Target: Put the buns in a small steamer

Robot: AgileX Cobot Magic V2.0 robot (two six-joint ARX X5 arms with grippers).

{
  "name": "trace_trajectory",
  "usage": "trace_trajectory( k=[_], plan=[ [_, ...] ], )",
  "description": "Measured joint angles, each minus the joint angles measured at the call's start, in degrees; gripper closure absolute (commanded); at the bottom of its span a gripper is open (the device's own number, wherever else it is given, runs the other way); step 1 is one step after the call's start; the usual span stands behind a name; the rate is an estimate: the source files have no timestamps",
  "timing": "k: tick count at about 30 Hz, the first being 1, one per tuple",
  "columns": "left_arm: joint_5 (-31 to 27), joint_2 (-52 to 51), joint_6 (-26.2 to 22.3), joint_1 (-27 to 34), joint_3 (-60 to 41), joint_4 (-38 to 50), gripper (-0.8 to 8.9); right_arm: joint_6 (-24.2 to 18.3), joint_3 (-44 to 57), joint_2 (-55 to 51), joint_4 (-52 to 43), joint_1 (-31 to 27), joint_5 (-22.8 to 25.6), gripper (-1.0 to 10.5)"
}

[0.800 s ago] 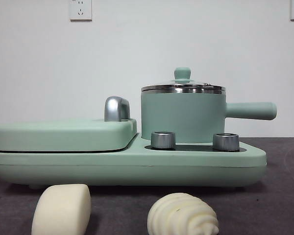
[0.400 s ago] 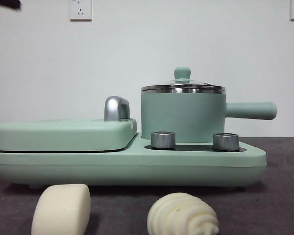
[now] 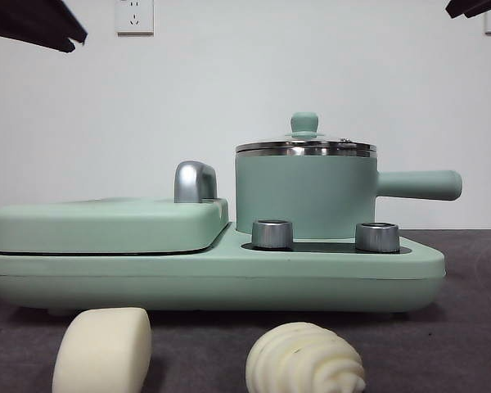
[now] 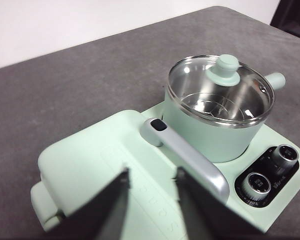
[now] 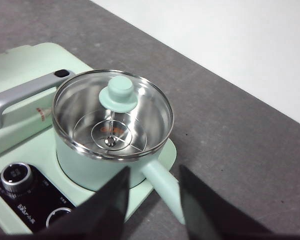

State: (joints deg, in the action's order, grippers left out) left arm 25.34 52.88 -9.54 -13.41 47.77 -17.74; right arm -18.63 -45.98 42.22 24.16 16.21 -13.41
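The small steamer (image 3: 304, 195) is showing matt mint enamel, a polished steel rim and a clear glass lid (image 5: 113, 114). The buns (image 3: 102, 350) are looking smooth and doughy, one ridged (image 3: 304, 360), lying on a rough grey tabletop (image 4: 65, 100).

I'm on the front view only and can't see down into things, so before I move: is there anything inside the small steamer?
Observer: No. The right wrist view looks down through the glass lid, and the small steamer shows only bare steel inside.
Operator: Where is the right gripper?
Observer: The right gripper hangs above the steamer's long handle, fingers open.
Operator: And the left one?
Observer: The left gripper hangs over the flat griddle, near its chrome handle, fingers open too.
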Motion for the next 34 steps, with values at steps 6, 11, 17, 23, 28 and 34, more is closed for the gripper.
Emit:
trace_trajectory(
  k=[6,11,17,23,28,34],
  plan=[
    [0.0,0.0,-1.2,-2.1,0.0,0.7,5.86,-1.1,0.0,0.0,1.4,0.3,0.1,7.1],
    [0.0,1.5,-1.4,-6.2,0.1,5.7,5.86,-0.9,0.0,0.0,2.0,0.3,0.1,7.1],
    [0.0,7.1,-1.4,-12.5,0.1,15.0,5.85,1.7,0.0,0.0,2.0,0.3,0.1,7.1],
    [-1.7,16.1,0.9,-16.3,0.1,27.0,4.96,3.7,0.0,0.0,2.0,0.3,0.1,7.1],
    [-3.1,23.5,4.9,-18.3,2.1,34.9,5.04,3.9,0.0,0.0,2.1,0.3,0.1,7.1],
    [-3.9,32.4,5.8,-21.1,9.2,37.0,5.04,3.9,0.0,0.0,2.0,0.3,0.1,7.1]
  ],
)
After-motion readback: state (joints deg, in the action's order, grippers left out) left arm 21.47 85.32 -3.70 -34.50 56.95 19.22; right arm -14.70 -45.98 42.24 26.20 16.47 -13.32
